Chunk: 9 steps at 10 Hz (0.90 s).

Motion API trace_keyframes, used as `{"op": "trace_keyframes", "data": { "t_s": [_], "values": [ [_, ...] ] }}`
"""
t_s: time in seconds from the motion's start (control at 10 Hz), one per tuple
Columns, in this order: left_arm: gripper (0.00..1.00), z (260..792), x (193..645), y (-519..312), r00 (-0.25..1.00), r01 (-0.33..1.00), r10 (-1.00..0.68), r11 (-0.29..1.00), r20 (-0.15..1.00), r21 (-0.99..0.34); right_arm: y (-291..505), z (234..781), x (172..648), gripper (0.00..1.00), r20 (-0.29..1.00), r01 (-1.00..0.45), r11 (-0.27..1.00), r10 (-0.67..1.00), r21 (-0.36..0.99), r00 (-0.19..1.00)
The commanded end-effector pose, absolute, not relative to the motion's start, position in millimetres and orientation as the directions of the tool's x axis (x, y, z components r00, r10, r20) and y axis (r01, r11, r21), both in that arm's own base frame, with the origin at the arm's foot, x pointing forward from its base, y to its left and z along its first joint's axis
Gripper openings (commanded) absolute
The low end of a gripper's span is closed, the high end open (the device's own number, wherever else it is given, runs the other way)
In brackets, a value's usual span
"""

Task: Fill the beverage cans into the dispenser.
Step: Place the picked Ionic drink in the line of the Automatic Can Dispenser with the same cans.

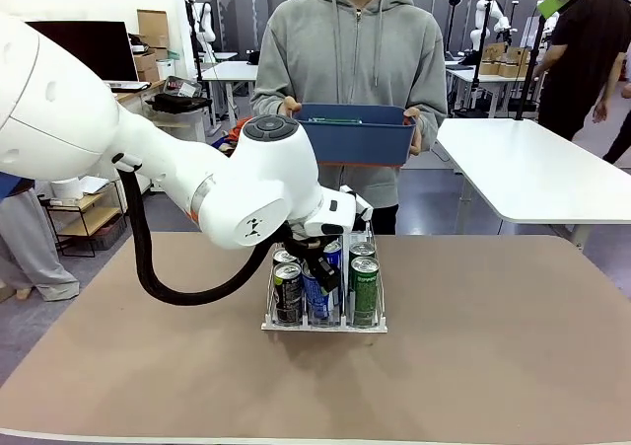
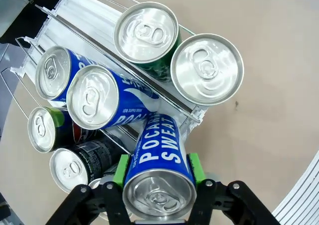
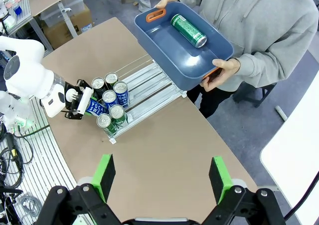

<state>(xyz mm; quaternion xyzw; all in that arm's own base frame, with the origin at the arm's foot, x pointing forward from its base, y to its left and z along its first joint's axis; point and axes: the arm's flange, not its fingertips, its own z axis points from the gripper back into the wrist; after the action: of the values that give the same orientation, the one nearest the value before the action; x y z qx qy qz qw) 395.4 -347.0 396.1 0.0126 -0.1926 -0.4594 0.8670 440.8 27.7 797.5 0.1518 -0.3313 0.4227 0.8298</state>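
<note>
With my left gripper [image 2: 158, 175] clamped on a blue Pocari Sweat can [image 2: 158, 167] over the dispenser [image 2: 75, 15], I next lower it into the middle lane, right gripper [image 3: 162, 177] apart.

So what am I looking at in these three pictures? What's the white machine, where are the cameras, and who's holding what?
It is a two-armed robot at a brown table. One picture is taken from between the arms, looking across at a person; the other two come from cameras on each wrist, looking along that arm's fingers. The left gripper is shut on a blue-and-white can, beside a white wire dispenser that already holds black, blue and green cans. The right gripper hangs open, high above the table, holding nothing. The person's hands hold a blue bin with one green can lying in it.
</note>
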Motion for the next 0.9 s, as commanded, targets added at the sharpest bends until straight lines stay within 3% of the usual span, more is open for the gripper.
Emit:
{"op": "trace_keyframes", "data": {
  "t_s": [0.0,0.8],
  "values": [
    [0.57,398.2,395.4,-343.8,0.491,0.794,-0.805,0.57,0.332,0.209,27.8,796.9,439.4,1.0,0.679,-0.799,0.601,0.593,-0.015,0.433],
    [0.57,370.6,420.3,-350.4,0.512,0.814,-0.812,0.563,0.281,0.144,27.8,796.9,439.4,1.0,0.679,-0.799,0.601,0.593,-0.015,0.433]
  ]
}}
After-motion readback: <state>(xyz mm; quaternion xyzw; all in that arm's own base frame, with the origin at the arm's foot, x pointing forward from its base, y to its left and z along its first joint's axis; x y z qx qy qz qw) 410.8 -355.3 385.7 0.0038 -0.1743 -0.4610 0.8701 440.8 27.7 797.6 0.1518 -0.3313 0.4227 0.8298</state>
